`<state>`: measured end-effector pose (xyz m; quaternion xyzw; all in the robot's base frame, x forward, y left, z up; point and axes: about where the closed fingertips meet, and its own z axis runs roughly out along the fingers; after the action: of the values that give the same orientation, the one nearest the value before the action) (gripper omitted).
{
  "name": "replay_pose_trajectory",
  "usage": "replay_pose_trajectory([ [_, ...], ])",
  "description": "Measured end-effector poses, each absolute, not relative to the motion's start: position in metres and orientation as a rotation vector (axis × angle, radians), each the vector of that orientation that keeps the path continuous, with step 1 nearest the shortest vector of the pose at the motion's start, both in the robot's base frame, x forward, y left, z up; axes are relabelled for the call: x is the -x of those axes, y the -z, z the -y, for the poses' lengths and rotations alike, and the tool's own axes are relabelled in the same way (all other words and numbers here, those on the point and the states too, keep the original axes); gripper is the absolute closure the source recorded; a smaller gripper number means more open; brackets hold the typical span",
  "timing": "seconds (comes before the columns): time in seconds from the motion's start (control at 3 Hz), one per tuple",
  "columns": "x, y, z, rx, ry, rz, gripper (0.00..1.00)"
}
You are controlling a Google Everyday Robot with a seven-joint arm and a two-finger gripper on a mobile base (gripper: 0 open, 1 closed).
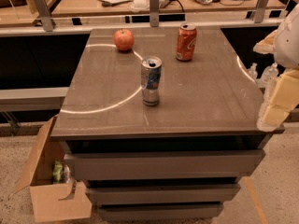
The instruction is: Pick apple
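The apple (pixel 124 39) is small, round and red-orange with a short stem. It sits at the far left of the grey tabletop (pixel 201 101). An orange soda can (pixel 186 42) stands upright to its right at the far edge. A silver and blue can (pixel 151 80) stands upright near the middle, nearer than the apple. My gripper (pixel 275 107) is at the right edge of the view, beside the table's right front corner, far from the apple.
An open cardboard box (pixel 51 190) stands on the floor at the table's left front. A metal railing (pixel 154 8) and desks with papers run behind the table. Plastic bottles (pixel 261 73) stand past the right side.
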<state>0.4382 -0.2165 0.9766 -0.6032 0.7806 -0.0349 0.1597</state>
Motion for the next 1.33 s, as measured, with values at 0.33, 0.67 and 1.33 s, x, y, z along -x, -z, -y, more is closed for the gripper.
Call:
replay_pose_trajectory([
  [0.33, -0.438, -0.977, 0.216, 1.723, 0.100, -2.230, 0.00],
  [0.67, -0.461, -0.986, 0.212, 1.634, 0.085, -2.199, 0.00],
  [1.33, -0.558, -1.016, 0.196, 1.350, -0.062, -2.060, 0.00],
])
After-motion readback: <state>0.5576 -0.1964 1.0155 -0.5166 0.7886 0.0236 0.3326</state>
